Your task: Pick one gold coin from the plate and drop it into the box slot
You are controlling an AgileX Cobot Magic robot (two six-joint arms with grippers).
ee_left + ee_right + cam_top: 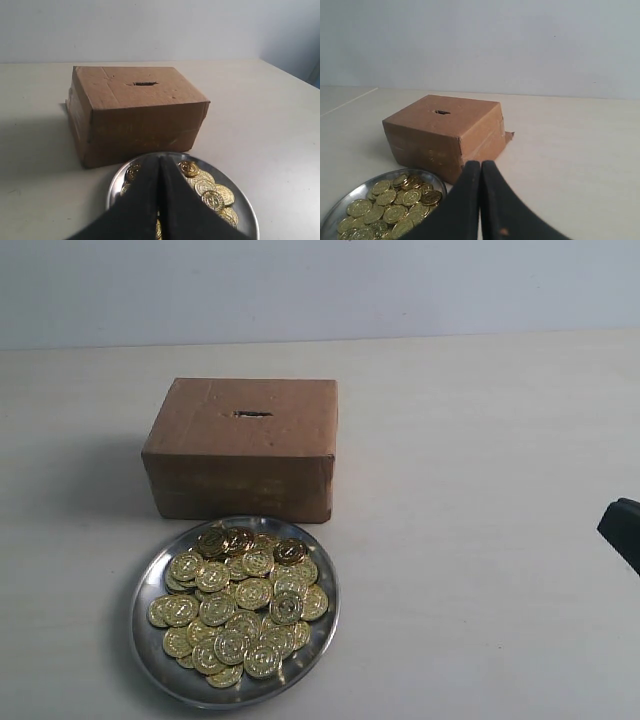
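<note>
- Layout: brown cardboard box [240, 450] sits on the pale table [480, 540], with a plain light wall [300, 280] behind.
- The slot [253, 414] is a short dark slit with ragged edges in the box's top face, about midway from front to back, with nothing in it.
- The plate [137, 610] is round, shiny metal. It lies on the table just in front of the box, its far rim close to the box's front face; contact cannot be judged.
- The gold coins [240, 605] are heaped and overlapping, covering most of the plate. A few at the box side look darker and more bronze.
- Left gripper [160, 160]: the black fingers are pressed together along their length with nothing between them. In the left wrist view the tips line up with the plate's far rim; height above the coins cannot be told.
- Right gripper [480, 164]: fingers together and empty. The right wrist view faces a corner of the box, with the plate off to one side.
- A black shape [622, 530] is cut off at the right edge of the exterior view, well apart from the box and plate; it is part of the right gripper.
</note>
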